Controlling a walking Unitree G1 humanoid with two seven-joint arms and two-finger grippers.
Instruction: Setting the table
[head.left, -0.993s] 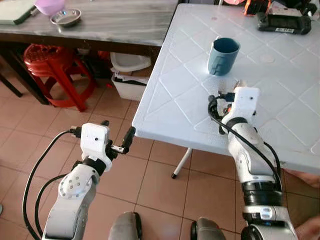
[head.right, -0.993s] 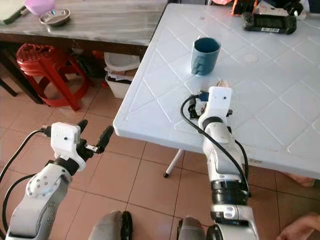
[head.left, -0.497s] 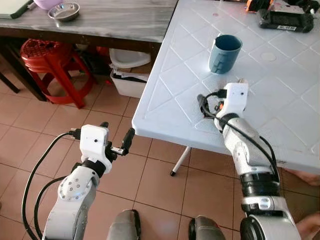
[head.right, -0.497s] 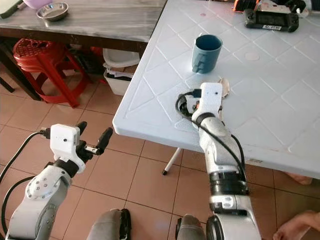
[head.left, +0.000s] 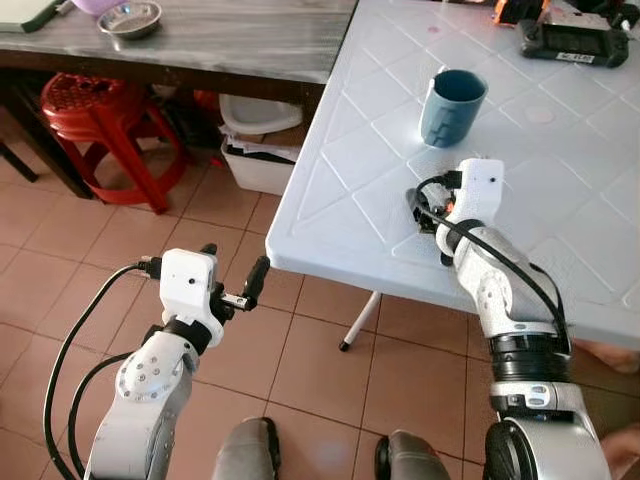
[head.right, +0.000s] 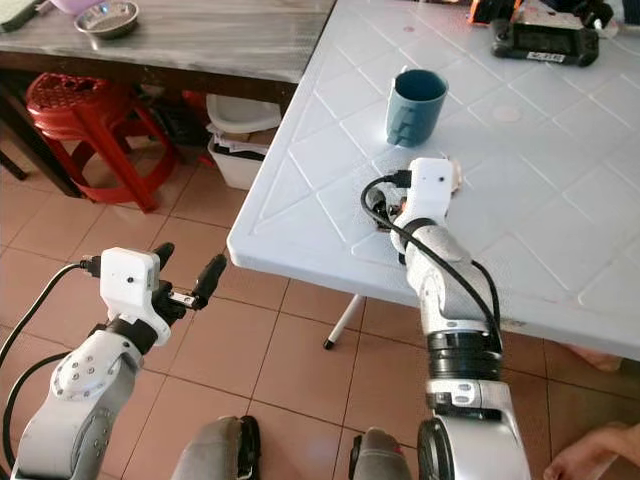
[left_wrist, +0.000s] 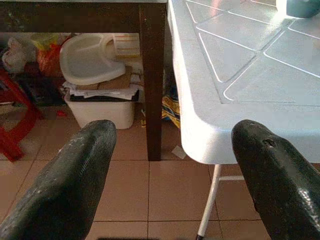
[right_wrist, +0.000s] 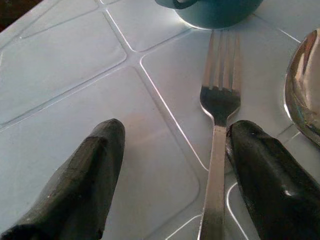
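Right pincer (right_wrist: 167, 165) over white table (head.left: 350, 170)

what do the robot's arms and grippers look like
Both arms are silver with black joint rings. Each wrist carries a white boxy camera housing with looping black cables. The left gripper and right gripper each have two long, rounded black fingers.

The two head views look steeply down from above, sharing the white moulded plastic table (head.left: 560, 200) at 1 o'clock and the terracotta tiled floor (head.left: 90, 290). The left wrist view looks low and level at that table's corner; the right wrist view sits very close over its top, facing the dark blue ceramic mug (right_wrist: 215, 10) at 12 o'clock.
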